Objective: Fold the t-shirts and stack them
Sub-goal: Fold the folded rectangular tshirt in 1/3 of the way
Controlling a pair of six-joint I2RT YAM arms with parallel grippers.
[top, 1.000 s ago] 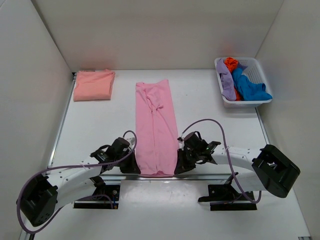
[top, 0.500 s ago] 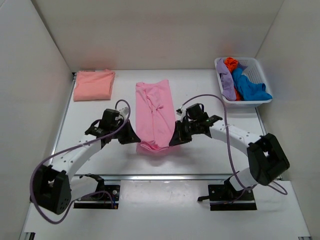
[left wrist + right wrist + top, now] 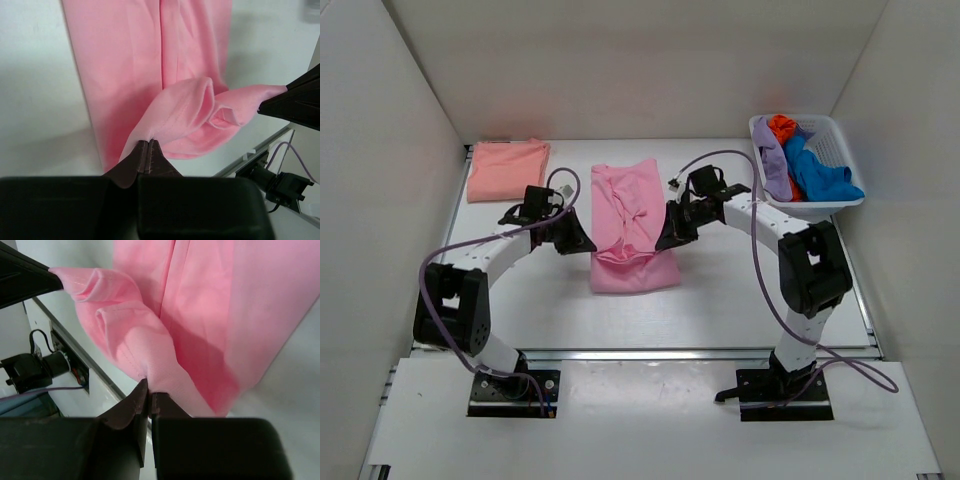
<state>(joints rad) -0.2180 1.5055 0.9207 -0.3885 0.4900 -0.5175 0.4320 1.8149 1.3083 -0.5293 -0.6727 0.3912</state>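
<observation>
The light pink t-shirt lies as a long strip mid-table, its near end lifted and carried back over itself. My left gripper is shut on the shirt's left near corner. My right gripper is shut on the right near corner. Both hold the hem a little above the cloth below, and it sags between them. The salmon-peach t-shirt lies folded at the far left of the table.
A white lattice basket with purple, orange and blue clothes stands at the far right. White walls close in the table on three sides. A metal rail runs along the table's near edge.
Both grippers have carried the pink shirt's near hem away from the front edge toward the back, folding the strip over itself. The shirt now looks about two thirds as long.
</observation>
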